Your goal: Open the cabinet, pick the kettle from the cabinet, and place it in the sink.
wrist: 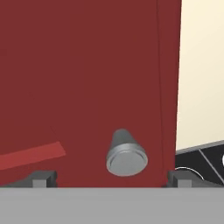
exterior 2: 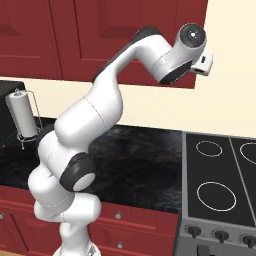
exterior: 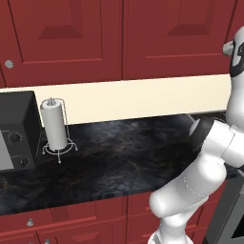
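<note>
The gripper point(wrist: 111, 178) is spread wide in the hand view, its tips flanking the cabinet's point(wrist: 78, 78) silver knob point(wrist: 126, 155), not touching it. From the left base, a paper-towel holder point(exterior: 55, 126) and microwave point(exterior: 16, 131) sit on the dark counter point(exterior: 124, 162). From the right base, a stove point(exterior 2: 220, 185) lies below the raised hand.

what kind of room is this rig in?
A rendered kitchen: red wall cabinets over a dark marble-look counter, a paper towel holder, and a stove with burner rings.
</note>
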